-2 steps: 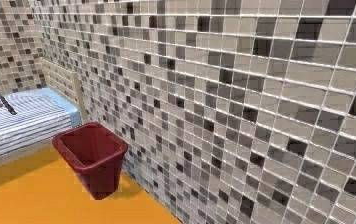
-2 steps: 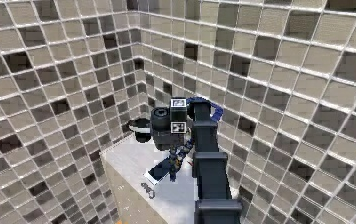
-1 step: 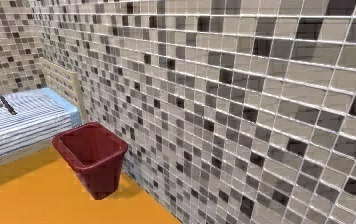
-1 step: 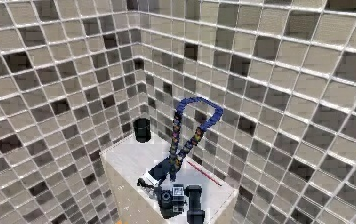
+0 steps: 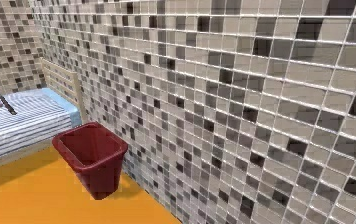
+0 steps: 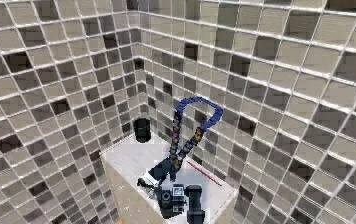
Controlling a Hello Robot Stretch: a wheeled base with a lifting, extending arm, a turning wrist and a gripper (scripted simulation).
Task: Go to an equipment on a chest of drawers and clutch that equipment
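Walls (image 6: 46,80): small grey, black and white tiles, meeting in a corner behind the chest in the arm side view.
Chest (image 6: 126,165): pale flat top, set into that corner.
Racket (image 6: 186,143): blue and black, over the chest top, head tilted up toward the wall, handle end down by the fingers.
Cylinder (image 6: 142,129): dark, upright, at the chest's far edge, apart from the racket.
Fingers (image 6: 151,182): low over the chest's near part, at the racket's handle end; they hold the racket.
Arm (image 6: 196,208): dark bar rising from the bottom edge.
Forward view: tiled wall (image 5: 236,100), red bin (image 5: 91,155) on orange floor (image 5: 36,195) beside it, striped bed (image 5: 21,120) at left.
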